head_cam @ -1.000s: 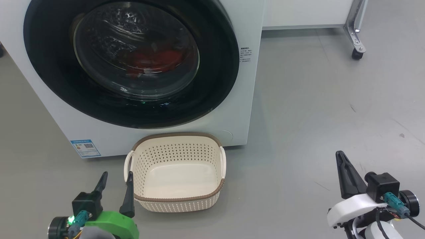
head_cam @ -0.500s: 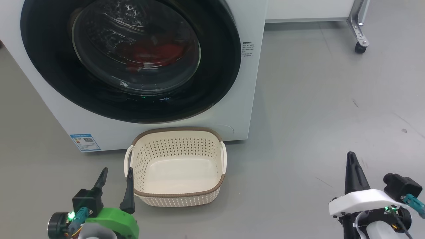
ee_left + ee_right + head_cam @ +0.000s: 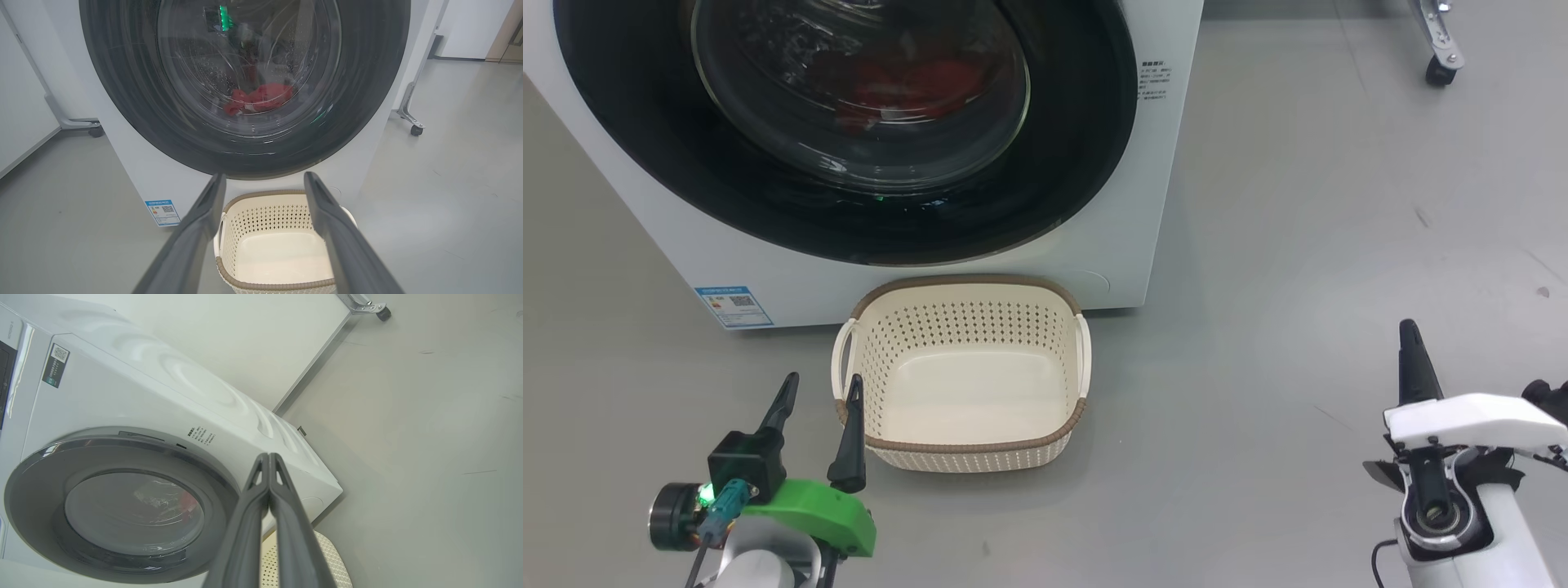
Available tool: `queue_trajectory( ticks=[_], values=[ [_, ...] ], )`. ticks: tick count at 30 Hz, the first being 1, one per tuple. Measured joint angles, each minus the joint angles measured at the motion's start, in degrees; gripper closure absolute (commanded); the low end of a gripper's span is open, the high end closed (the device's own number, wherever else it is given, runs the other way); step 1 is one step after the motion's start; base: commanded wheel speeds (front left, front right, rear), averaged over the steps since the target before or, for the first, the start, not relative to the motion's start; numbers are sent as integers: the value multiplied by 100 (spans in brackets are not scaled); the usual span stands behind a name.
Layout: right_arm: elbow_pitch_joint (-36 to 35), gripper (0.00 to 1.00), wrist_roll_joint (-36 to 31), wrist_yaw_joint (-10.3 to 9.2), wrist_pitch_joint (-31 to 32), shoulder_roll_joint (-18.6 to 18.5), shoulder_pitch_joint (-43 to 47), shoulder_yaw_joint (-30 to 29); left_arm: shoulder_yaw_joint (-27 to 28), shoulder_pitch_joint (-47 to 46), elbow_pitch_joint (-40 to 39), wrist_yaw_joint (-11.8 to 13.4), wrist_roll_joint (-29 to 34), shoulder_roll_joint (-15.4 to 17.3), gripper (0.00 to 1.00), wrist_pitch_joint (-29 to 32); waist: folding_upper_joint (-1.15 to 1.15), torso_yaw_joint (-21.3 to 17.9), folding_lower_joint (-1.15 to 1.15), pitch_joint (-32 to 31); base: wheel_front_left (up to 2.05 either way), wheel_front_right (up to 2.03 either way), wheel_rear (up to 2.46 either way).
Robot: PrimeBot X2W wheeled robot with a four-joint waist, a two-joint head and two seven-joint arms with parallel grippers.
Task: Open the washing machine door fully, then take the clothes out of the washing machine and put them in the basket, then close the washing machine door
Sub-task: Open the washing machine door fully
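Note:
The white washing machine point(image 3: 1156, 204) stands ahead with its door point(image 3: 1086, 122) shut, a glossy black ring around a glass bowl. Red clothes point(image 3: 907, 82) lie in the drum behind the glass. The empty cream basket point(image 3: 968, 282) sits on the floor right before the washer. My left gripper point(image 3: 823, 380) is open beside the basket's left handle, holding nothing. My right gripper point(image 3: 1407, 328) is shut and empty, far right of the basket. The left wrist view looks between the open left gripper point(image 3: 264, 176) at door point(image 3: 122, 102), clothes point(image 3: 259, 98) and basket point(image 3: 265, 212). The shut right gripper point(image 3: 268, 456) points at the washer's right edge point(image 3: 122, 384).
A metal frame leg with a caster point(image 3: 1441, 69) stands on the grey floor at the far right, behind the washer's line. Another caster point(image 3: 94, 130) sits left of the washer. A blue label point(image 3: 734, 304) marks the washer's lower left corner.
The head view has tilted down, so washer and basket sit higher in it. My right wrist has rolled and the shut gripper has come forward. The left gripper stays open.

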Motion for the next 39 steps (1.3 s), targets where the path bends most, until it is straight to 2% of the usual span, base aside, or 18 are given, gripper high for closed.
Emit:
queue_trajectory(
  ticks=[9, 15, 19, 25, 39],
  values=[
    [92, 100, 1549, 4, 893, 7, -874, -341, -3, -203, -113, -51, 80, -36, 0, 0, 0, 147, 0, 340, 0, 0, 0],
    [159, 100, 2154, -4, 1488, -9, -1448, -444, -24, -398, -192, -96, 90, -74, 0, 0, 0, 267, 0, 595, 0, 0, 0],
    [176, 100, 2334, -59, 1855, -41, -1837, -439, -37, -493, -241, -100, 107, -99, 0, 0, 0, 362, 0, 764, 0, 0, 0],
    [175, 100, 2448, -166, 2269, -341, -2409, -436, -84, -662, -318, -154, 237, -138, 0, 0, 0, 510, 0, 1020, 0, 0, 0],
    [188, 100, 2632, -593, 2984, -873, -3793, -416, -210, -1021, -591, -254, 282, -261, 0, -16, 0, 930, 0, 1630, 0, 0, 0]
  ],
)
